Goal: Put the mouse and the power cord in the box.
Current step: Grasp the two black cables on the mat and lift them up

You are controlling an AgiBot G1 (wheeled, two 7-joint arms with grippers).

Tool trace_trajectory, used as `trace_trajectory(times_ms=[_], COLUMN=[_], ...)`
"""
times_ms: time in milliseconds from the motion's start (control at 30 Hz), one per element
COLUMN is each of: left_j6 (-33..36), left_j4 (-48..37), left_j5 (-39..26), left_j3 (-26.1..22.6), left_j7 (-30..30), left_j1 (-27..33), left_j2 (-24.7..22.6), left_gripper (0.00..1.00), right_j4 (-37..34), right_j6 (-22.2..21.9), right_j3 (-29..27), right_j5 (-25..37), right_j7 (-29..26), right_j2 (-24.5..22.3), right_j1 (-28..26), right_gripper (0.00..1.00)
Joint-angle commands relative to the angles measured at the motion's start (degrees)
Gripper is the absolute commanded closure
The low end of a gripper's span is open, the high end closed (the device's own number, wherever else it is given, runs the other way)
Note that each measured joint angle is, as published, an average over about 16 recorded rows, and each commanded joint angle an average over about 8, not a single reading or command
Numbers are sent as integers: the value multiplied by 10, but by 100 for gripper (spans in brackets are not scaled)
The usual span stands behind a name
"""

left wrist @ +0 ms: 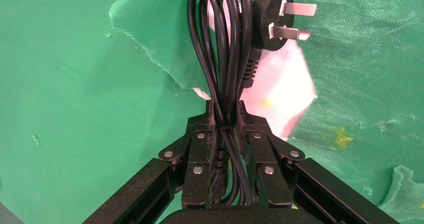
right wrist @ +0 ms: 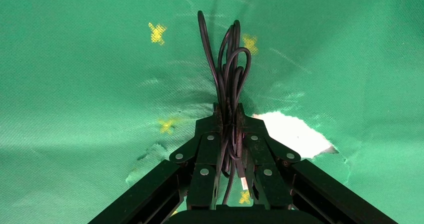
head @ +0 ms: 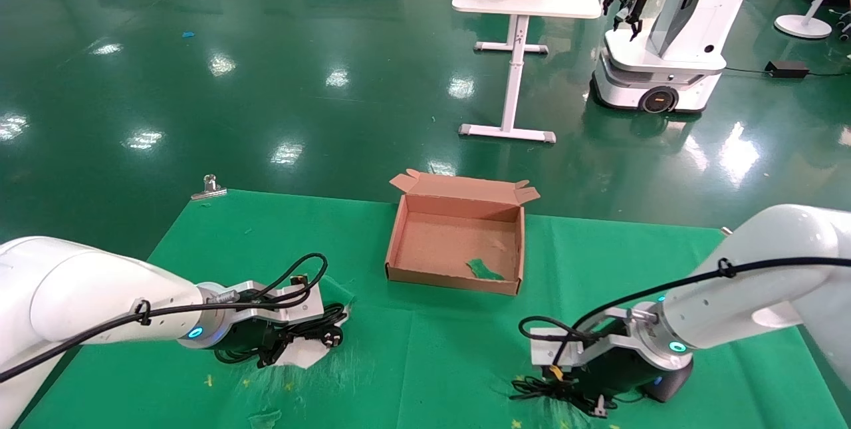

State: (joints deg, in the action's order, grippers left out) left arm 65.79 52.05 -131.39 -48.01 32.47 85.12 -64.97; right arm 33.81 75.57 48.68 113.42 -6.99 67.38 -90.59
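Grippers are both busy: left gripper is clamped on the looped power cord at near left, right gripper pinches the mouse's thin wire bundle at near right. The mouse sits under that arm, and the box waits open in the middle, further back. Biggest risk I'd say: dangling loops snagging the torn green cloth or catching the box wall. No readable labels anywhere.
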Motion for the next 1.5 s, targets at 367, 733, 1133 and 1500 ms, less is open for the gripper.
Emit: trace_trajectory(times_ms=[367,733,1133,1500], left_j6=[0,0,74,90], left_j4=[0,0,37,72], left_j5=[0,0,88,169], left_j3=[0,0,39,78], left_j7=[0,0,-57,-41], left_j1=[0,0,61,119], left_j2=[0,0,74,22], left_gripper=[100,100,100,100], right_j4=[0,0,102,249], right_j6=[0,0,36,56], right_j3=[0,0,-20,-25], right_j5=[0,0,-2,44], right_j7=[0,0,-40,-127], right_j2=[0,0,-58,-106], right_j1=[0,0,-66,-112], right_gripper=[100,100,100,100])
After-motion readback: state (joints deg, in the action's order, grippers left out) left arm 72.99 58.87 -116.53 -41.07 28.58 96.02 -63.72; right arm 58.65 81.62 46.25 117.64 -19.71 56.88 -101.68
